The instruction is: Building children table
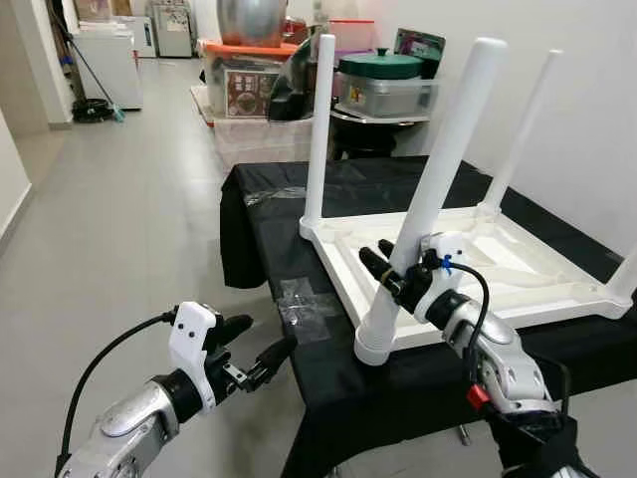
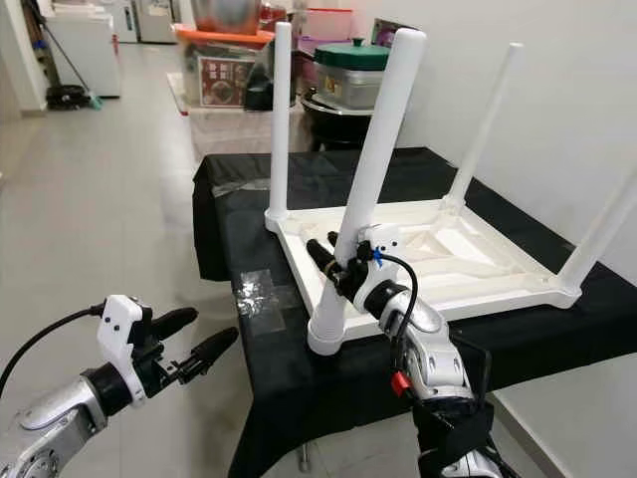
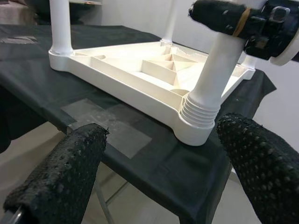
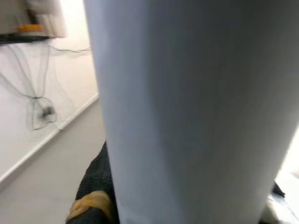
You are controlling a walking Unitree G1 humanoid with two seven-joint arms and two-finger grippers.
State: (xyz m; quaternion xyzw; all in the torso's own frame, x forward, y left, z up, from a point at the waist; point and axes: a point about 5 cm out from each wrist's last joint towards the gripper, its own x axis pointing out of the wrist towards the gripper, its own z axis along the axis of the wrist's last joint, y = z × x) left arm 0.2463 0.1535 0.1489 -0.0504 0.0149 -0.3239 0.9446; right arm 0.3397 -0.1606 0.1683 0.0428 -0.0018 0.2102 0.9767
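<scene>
table: upside down on black cloth, four legs up, toward cloth's near-left corner | right gripper: fingers clamped on near-left leg, low on leg, above threaded socket | left gripper: fingers spread, empty, in air off cloth's left edge, apart from table | tape patch: on cloth beside near-left corner

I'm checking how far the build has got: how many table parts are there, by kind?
White legs standing in the upturned tabletop: 4, the near one gripped by the right gripper
White tabletop: 1
Total: 5
</scene>
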